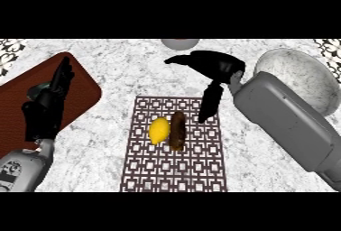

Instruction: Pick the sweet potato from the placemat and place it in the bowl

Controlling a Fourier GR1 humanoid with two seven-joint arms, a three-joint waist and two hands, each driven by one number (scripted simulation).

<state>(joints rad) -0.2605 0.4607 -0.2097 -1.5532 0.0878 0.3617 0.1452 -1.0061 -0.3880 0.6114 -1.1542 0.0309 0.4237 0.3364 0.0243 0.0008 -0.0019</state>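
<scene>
A brown sweet potato (pixel 177 131) lies on the patterned placemat (pixel 174 167), right beside a yellow lemon (pixel 158 130). My right hand (pixel 214 67) hovers above the mat's far right corner, open, with fingers (pixel 208 106) pointing down toward the mat just right of the sweet potato and apart from it. The marbled bowl (pixel 303 79) sits at the far right, partly hidden by my right forearm. My left hand (pixel 48 103) rests open at the left, fingers up, over the dark red board.
A dark red cutting board (pixel 20 97) lies at the far left. A grey round object (pixel 180 43) shows at the counter's back edge. Patterned tiles (pixel 329 47) mark the far corners.
</scene>
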